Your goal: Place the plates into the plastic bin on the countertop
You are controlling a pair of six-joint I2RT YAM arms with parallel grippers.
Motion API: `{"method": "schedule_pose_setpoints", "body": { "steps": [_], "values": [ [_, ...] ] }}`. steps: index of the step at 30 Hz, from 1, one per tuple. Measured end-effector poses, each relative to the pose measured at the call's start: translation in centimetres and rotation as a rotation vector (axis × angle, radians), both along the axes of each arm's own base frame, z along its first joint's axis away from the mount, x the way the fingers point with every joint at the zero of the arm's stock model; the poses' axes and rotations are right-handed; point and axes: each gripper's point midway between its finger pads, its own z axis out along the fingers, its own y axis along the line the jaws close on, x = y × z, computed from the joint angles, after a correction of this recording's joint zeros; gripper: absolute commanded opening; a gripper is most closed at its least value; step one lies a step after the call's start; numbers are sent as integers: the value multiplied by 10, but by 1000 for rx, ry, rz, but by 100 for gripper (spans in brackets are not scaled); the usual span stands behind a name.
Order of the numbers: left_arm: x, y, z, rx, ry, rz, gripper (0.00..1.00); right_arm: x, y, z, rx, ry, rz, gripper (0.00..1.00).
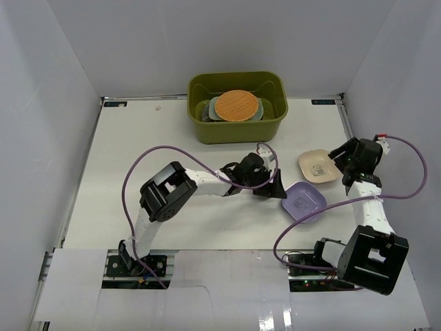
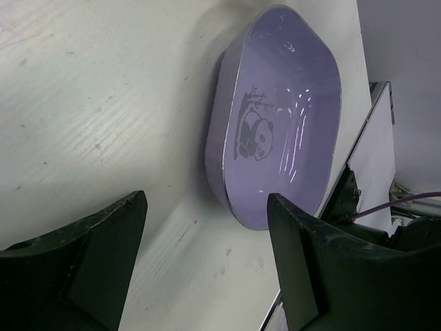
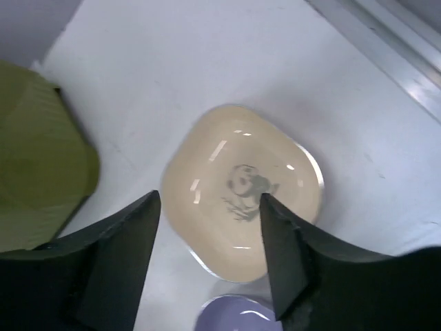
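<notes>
A lavender squarish plate (image 1: 304, 201) (image 2: 282, 124) with a panda print lies on the countertop (image 1: 172, 138). My left gripper (image 1: 277, 188) (image 2: 207, 227) sits just left of it, open, with the plate's rim between its fingers. A cream squarish plate (image 1: 317, 166) (image 3: 241, 186) lies beyond the lavender one. My right gripper (image 1: 340, 165) (image 3: 210, 207) hovers over the cream plate, open, holding nothing. The olive plastic bin (image 1: 238, 127) (image 3: 41, 158) stands at the back centre. It holds stacked plates with an orange one (image 1: 238, 105) on top.
White walls close in the countertop on the left, back and right. A metal rail (image 3: 386, 41) runs along the right edge near the cream plate. The lavender plate (image 3: 234, 314) shows at the bottom of the right wrist view. Purple cables loop from both arms.
</notes>
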Motion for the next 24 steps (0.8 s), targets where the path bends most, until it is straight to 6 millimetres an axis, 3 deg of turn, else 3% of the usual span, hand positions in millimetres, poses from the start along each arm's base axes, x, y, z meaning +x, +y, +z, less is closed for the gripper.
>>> {"method": "schedule_pose_setpoints", "body": {
  "steps": [2,5,8,10,14,17,24],
  "values": [
    [1,-6,-1,6,-10,-15,78,-15,-16,-18,-3,38,-65,74],
    [3,-18,-3,10,-31,-39,74,-31,-33,-39,2,82,-130,75],
    [3,-28,-5,16,-51,-62,64,-42,-38,-56,11,126,-158,75],
    [0,-30,-9,27,-58,-75,53,-44,-38,-63,14,144,-160,74],
    [-1,-32,-20,56,-72,-82,18,-45,-38,-71,20,167,-160,72],
    [0,-30,-23,73,-81,-79,4,-46,-37,-81,33,199,-154,72],
    [0,-20,-23,95,-109,-52,0,-52,-27,-109,77,257,-127,63]
  ]
}}
